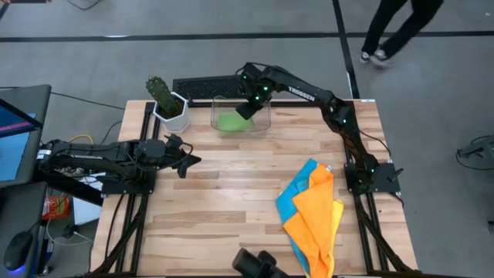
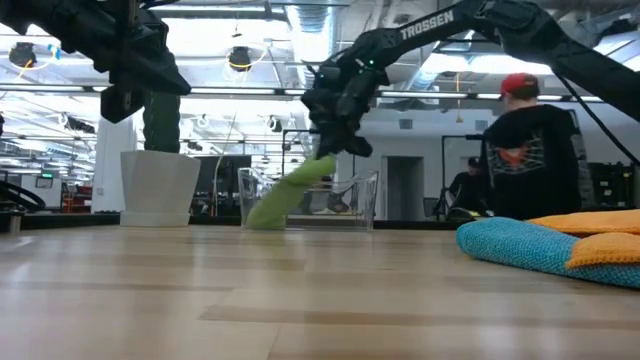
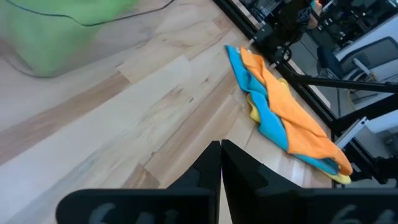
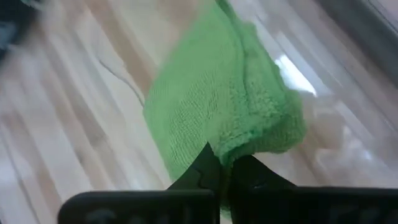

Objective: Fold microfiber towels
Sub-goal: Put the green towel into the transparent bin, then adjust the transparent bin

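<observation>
Right claw (image 1: 248,107), top centre of high view, clenched on folded green microfiber towel (image 1: 230,121) over clear plastic bin (image 1: 265,123). Left claw (image 1: 190,161), centre left above wooden tabletop (image 1: 224,193), clenched empty.

The wooden bench (image 1: 224,193) holds a clear bin (image 1: 262,123), a potted cactus (image 1: 166,100) beside the bin, and a towel pile (image 1: 312,220) well apart from it.

My arms (image 1: 309,94): two, dark, jointed, white TROSSEN lettering along one link, small green lights at the wrist. My fingers (image 3: 211,171): black, flat-sided, tapering to wedge tips from a black crossbar.
</observation>
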